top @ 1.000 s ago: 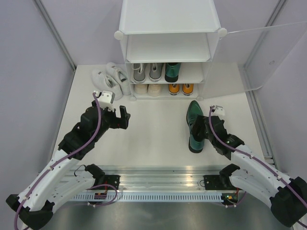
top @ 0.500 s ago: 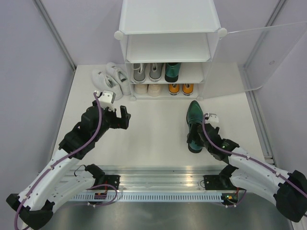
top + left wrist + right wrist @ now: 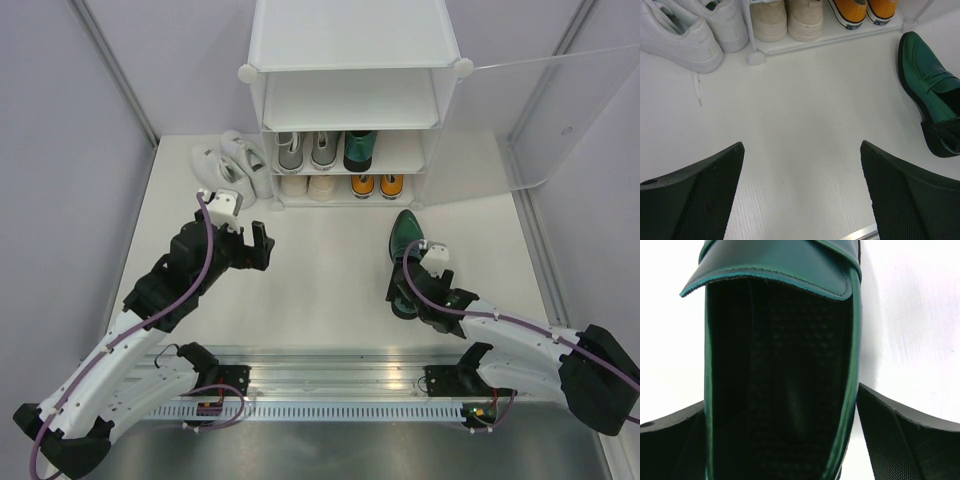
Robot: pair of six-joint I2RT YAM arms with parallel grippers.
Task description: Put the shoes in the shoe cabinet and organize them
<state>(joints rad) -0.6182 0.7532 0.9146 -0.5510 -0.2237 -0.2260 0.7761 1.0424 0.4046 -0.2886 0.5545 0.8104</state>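
Note:
One glossy dark green shoe point(image 3: 404, 250) lies on the table in front of the shoe cabinet point(image 3: 355, 60), toe toward it. My right gripper point(image 3: 415, 292) is open at its heel. In the right wrist view the fingers point(image 3: 905, 440) stand either side of the shoe's opening point(image 3: 780, 260), with a gap on the right. The other green shoe point(image 3: 360, 150) stands on the middle shelf beside the grey pair point(image 3: 305, 150). The cream pair point(image 3: 308, 186) and orange pair point(image 3: 377, 185) are on the bottom shelf. White sneakers point(image 3: 232, 160) lie on the table left of the cabinet. My left gripper point(image 3: 250, 245) hangs open over bare table.
The cabinet's frosted door point(image 3: 560, 110) stands swung open at the right. The top shelf point(image 3: 350, 100) holds nothing. A loose white lace point(image 3: 697, 90) trails from the sneakers point(image 3: 690, 30). Grey walls close in both sides, and a metal rail point(image 3: 330, 385) runs along the near edge.
My right arm has lowered and turned slightly, bringing its open gripper down at the green shoe's heel. The left arm has not moved.

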